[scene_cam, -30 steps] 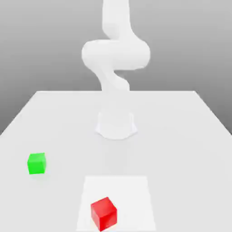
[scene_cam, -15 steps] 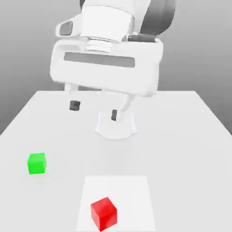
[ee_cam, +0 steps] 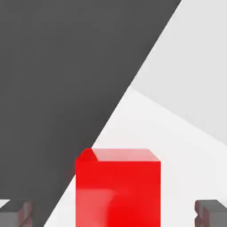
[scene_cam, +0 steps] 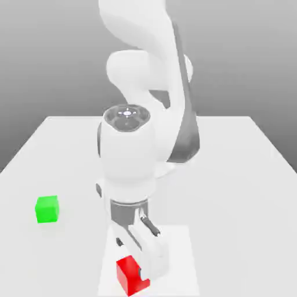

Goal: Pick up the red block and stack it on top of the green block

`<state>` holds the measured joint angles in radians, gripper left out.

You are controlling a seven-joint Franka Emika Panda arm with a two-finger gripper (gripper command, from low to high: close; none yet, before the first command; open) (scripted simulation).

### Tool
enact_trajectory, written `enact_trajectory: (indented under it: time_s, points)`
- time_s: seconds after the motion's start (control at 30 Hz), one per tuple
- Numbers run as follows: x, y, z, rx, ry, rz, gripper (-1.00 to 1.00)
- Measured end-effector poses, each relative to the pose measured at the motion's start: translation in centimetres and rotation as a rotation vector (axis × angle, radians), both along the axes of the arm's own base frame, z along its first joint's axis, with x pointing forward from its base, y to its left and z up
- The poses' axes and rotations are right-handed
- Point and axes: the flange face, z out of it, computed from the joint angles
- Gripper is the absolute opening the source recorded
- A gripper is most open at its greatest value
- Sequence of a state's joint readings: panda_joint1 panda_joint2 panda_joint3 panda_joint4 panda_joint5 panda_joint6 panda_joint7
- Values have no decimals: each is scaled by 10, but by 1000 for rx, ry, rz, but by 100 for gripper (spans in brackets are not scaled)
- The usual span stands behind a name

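The red block [scene_cam: 127, 274] lies on a lighter square patch near the table's front edge, partly covered by my hand in the exterior view. My gripper [scene_cam: 139, 264] has come down over it and is open. In the hand view the red block [ee_cam: 117, 190] sits between the two dark fingertips [ee_cam: 15, 212], with a gap on each side, so neither pad touches it. The green block [scene_cam: 47, 209] rests alone on the table at the exterior view's left, well away from the gripper. It does not appear in the hand view.
The white table [scene_cam: 232, 174] carries a lighter square patch [scene_cam: 180, 261] under the red block. My arm [scene_cam: 145, 145] rises over the table's middle and blocks the view behind it.
The hand has dropped from high above the table's middle to the front, with its fingers now on either side of the red block. Both blocks stay where they were.
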<state>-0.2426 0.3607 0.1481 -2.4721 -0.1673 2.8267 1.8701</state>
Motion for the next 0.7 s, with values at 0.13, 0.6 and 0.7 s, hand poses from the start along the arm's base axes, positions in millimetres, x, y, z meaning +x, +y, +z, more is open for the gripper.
enact_trajectory:
  time_s: [0.13, 0.6, 0.7]
  points:
    - [0, 0, 0, 0, -2, 0, -100]
    - [-99, -165, 75, -30, 25, -336, -100]
    - [-170, -220, 86, -20, 19, -508, -100]
